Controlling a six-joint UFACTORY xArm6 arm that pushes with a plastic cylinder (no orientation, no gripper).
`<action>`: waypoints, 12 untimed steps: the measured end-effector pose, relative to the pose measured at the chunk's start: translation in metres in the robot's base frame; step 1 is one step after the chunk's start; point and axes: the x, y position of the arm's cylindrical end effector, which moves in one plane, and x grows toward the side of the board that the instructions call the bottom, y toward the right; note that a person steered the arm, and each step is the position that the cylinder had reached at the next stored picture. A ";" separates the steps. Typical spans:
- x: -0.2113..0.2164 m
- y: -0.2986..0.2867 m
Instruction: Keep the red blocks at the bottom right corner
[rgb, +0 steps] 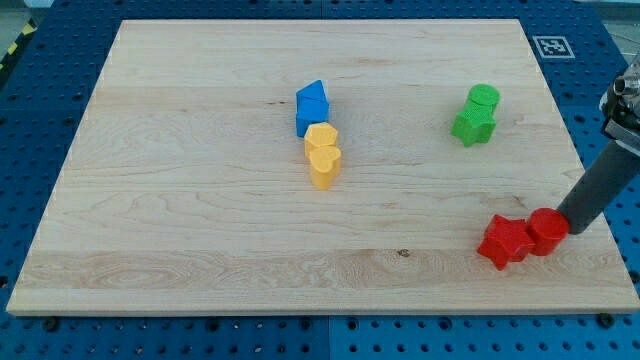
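Observation:
A red star block (504, 241) and a red cylinder (546, 231) lie touching each other near the board's bottom right corner. My dark rod comes down from the view's right edge. Its tip (575, 228) rests on the board just right of the red cylinder, touching or almost touching it.
A blue block (312, 106) sits at the board's middle, with a yellow hexagon (320, 137) and a yellow heart (324, 164) in a line below it. A green cylinder (483, 99) and a green star (471, 125) lie at the upper right. The wooden board (200, 200) sits on a blue perforated table.

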 end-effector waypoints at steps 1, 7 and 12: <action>-0.014 -0.004; -0.009 -0.120; 0.009 -0.108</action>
